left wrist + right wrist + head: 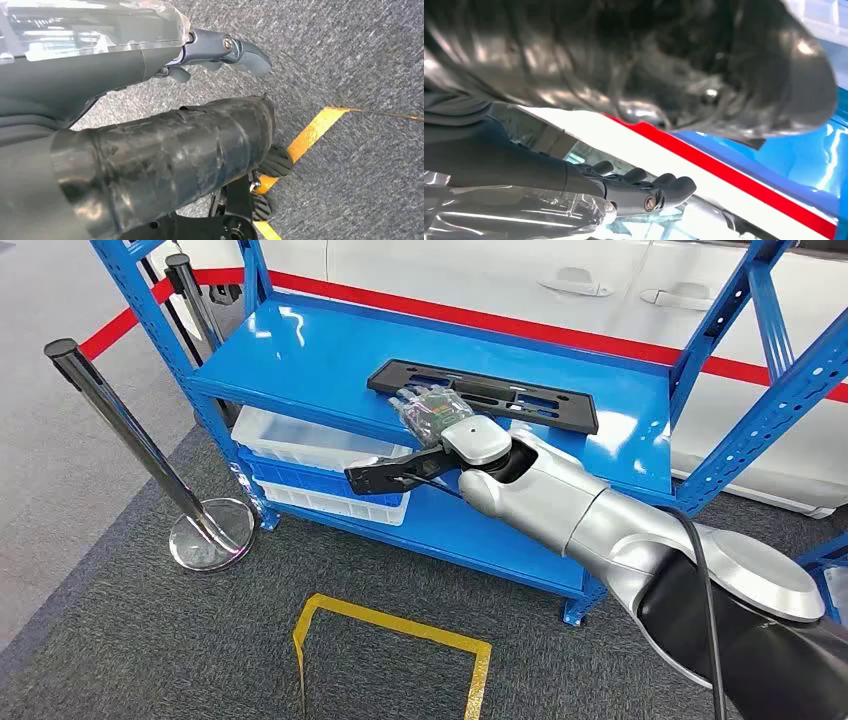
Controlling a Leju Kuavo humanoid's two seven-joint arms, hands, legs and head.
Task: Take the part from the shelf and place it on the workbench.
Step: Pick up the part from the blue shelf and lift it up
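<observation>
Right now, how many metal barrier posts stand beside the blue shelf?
2: one post on a round base at the shelf's near left corner, another further back behind the frame. Others could be hidden.

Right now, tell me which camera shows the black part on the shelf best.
The head view: the black part lies flat on the blue shelf, with the right hand over its near edge. The right wrist view gives shelf and fingers, no clear part. The left wrist view faces carpet.
</observation>
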